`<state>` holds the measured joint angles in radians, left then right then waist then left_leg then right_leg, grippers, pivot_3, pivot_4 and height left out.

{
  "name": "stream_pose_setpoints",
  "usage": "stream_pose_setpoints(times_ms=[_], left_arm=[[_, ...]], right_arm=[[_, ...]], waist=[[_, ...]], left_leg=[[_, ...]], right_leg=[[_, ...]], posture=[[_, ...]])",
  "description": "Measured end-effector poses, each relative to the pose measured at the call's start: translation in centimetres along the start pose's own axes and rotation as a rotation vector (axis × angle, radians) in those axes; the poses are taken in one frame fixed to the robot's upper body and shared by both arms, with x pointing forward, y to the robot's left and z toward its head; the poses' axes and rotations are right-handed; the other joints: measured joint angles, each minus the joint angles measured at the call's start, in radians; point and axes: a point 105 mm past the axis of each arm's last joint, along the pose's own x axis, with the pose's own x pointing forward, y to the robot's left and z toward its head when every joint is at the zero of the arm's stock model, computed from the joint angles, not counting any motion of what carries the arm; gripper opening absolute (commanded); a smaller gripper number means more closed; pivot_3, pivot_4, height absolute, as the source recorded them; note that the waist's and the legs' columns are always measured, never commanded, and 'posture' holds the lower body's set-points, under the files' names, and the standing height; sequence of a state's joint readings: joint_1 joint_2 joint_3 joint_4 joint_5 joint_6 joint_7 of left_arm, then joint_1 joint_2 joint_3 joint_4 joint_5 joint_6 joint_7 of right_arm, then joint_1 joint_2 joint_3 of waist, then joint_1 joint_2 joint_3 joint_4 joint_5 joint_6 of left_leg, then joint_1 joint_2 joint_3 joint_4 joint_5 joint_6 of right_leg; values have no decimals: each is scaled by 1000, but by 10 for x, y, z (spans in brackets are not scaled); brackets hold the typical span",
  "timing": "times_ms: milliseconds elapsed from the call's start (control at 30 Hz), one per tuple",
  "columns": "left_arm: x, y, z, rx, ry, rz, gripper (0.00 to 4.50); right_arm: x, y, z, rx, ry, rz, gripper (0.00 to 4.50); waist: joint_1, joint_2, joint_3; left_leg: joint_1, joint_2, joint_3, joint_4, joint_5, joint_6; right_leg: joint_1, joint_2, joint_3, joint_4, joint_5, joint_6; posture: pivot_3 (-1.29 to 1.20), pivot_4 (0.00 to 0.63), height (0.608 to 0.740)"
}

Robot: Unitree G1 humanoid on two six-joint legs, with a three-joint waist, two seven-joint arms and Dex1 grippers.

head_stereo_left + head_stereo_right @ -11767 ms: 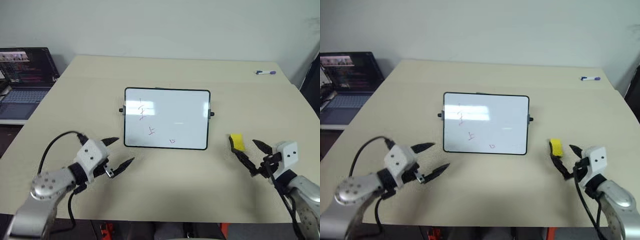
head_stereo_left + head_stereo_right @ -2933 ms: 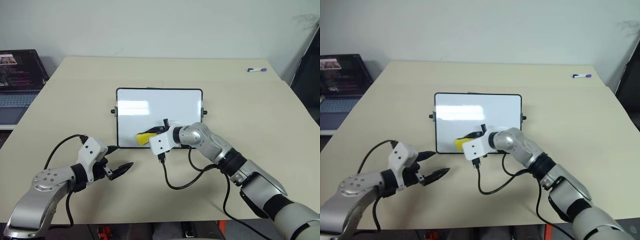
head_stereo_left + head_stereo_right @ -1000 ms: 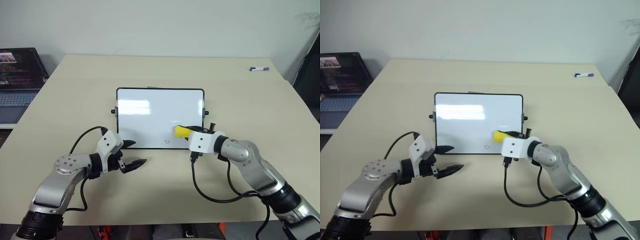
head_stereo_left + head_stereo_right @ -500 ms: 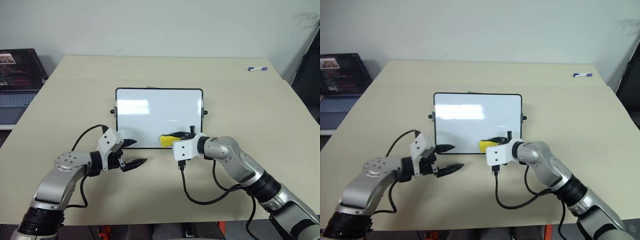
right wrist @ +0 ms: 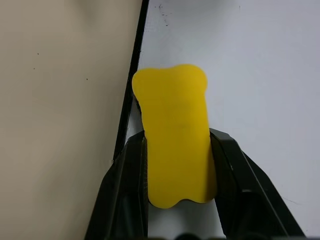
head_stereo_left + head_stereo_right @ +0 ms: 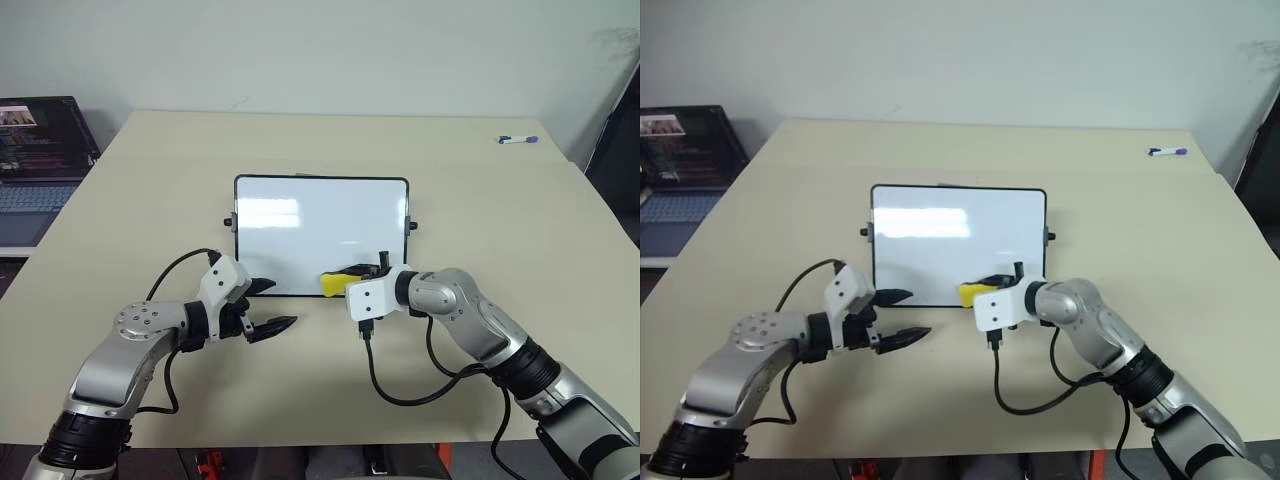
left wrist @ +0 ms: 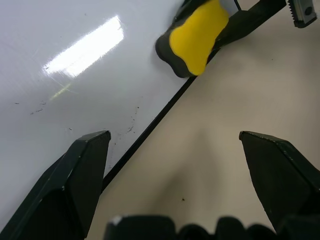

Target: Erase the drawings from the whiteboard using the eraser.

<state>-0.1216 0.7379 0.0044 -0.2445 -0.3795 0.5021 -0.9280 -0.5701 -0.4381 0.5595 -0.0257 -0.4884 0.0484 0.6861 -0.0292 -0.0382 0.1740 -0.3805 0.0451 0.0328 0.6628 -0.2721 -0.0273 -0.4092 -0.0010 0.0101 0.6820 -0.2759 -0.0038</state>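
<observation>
The whiteboard point(image 6: 320, 225) stands at the middle of the table, dark-framed, with a black knob on each side. The yellow eraser point(image 6: 334, 284) rests on the board's near edge, a little right of its middle, and my right gripper point(image 6: 346, 281) is shut on it. In the right wrist view both black fingers point(image 5: 130, 175) clamp the eraser point(image 5: 172, 115) next to the frame. My left gripper point(image 6: 281, 304) hovers open just off the board's near-left corner, holding nothing. Most of the drawings are wiped off; the white face point(image 7: 60, 90) shows faint specks.
A laptop point(image 6: 40, 150) sits past the table's left edge. A white and purple marker pen point(image 6: 518, 140) lies at the far right. A black cable point(image 6: 400, 385) loops on the table point(image 6: 480, 210) below my right wrist.
My right gripper has slid the eraser left along the board's near edge, over where a small red triangle showed a second ago. The left gripper has moved a little to the right.
</observation>
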Motion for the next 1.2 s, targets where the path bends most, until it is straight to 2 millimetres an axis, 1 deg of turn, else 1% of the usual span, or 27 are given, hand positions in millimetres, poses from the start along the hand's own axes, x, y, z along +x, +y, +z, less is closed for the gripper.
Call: stream_pose_setpoints(times_ms=[133,233,300,367,433,467,500,567,600,633,667,733,833,867,933,1000,1100,1200], left_arm=[[0,-1,1,-4,0,-3,4500],[0,-1,1,-9,0,-5,4500],[0,-2,1,-9,-2,-8,4500],[0,-3,2,-6,-5,-13,4500],[0,-4,5,5,-8,-21,4500],[1,-4,9,17,-15,-31,4500],[2,-4,13,29,-22,-39,4500],[6,-6,26,71,-46,-64,4500],[9,-7,36,95,-66,-87,4500],[12,-9,45,115,-83,-106,4500],[17,-12,57,143,-112,-131,4500],[25,-19,71,187,-140,-181,4500],[41,-28,86,257,-140,-247,4500],[48,-29,90,295,-123,-264,4500],[61,-32,96,360,-100,-294,4500],[76,-42,105,413,-106,-359,4500],[93,-60,110,466,-97,-476,4500],[109,-68,114,509,-73,-542,4500]], right_arm=[[-2,-27,-5,73,8,-152,1299],[-7,-36,-9,102,16,-205,1299],[-14,-39,-11,185,10,-250,1299],[-26,-41,-15,321,-2,-305,1299],[-43,-47,-15,484,-36,-380,1299],[-57,-53,-15,580,-56,-437,1299],[-68,-58,-16,620,-65,-475,1299],[-99,-65,-21,686,-58,-575,1299],[-118,-63,-26,738,-27,-631,1299],[-130,-58,-32,781,7,-660,1299],[-144,-48,-36,840,45,-677,1299],[-154,-22,-42,946,102,-658,1299],[-157,11,-49,1088,180,-633,1299],[-157,19,-53,1135,214,-649,1299],[-154,30,-58,1201,257,-670,1299],[-148,35,-62,1240,289,-688,1299],[-139,36,-73,1283,319,-714,1299],[-129,44,-89,1358,369,-753,1299]], waist=[[0,0,0],[1,0,0],[4,0,0],[5,0,0],[5,0,0],[6,0,0],[5,0,0],[12,0,0],[19,0,0],[22,0,0],[27,0,0],[27,0,0],[15,0,0],[12,0,0],[6,1,0],[1,1,0],[-3,1,0],[0,1,0]], left_leg=[[0,0,0,0,0,0],[-1,0,0,0,0,0],[-2,0,0,-1,0,0],[-4,0,-1,-1,0,0],[-4,0,-1,-1,0,0],[-4,0,-1,-1,0,0],[-4,0,-1,-1,0,0],[-4,0,-2,-1,0,0],[-4,-1,-2,-1,0,0],[-4,-1,-2,-1,0,0],[-4,-1,-2,-1,0,0],[-3,-1,-1,-1,0,0],[-2,-1,0,-1,0,0],[-2,-1,0,-1,0,0],[-1,-1,0,-1,0,0],[-1,-1,0,0,0,0],[-2,-2,1,0,0,0],[-3,-2,0,0,0,0]], right_leg=[[0,0,0,0,0,0],[0,0,0,-1,0,0],[-1,0,0,-1,0,0],[-2,-1,0,-1,0,0],[-2,-1,-1,-1,0,0],[-2,-1,-1,-1,0,0],[-2,-1,-1,-1,0,0],[-1,-1,-2,-1,0,0],[-1,-1,-2,-1,0,0],[-1,-1,-2,-1,0,1],[-1,-1,-2,-2,0,1],[-1,-1,-1,-1,0,1],[-1,1,1,-1,-3,5],[0,2,1,-1,-3,5],[0,3,2,-1,-3,6],[0,5,2,-1,-2,6],[-1,8,4,-1,-2,6],[-1,8,4,-2,-2,6]], posture=[[0,150,740],[0,150,740],[0,150,740],[0,150,740],[0,150,740],[0,150,740],[0,150,740],[0,150,740],[0,150,740],[0,150,740],[0,150,740],[0,150,740],[0,150,740],[0,150,740],[0,150,740],[0,150,740],[0,150,740],[0,150,740]])
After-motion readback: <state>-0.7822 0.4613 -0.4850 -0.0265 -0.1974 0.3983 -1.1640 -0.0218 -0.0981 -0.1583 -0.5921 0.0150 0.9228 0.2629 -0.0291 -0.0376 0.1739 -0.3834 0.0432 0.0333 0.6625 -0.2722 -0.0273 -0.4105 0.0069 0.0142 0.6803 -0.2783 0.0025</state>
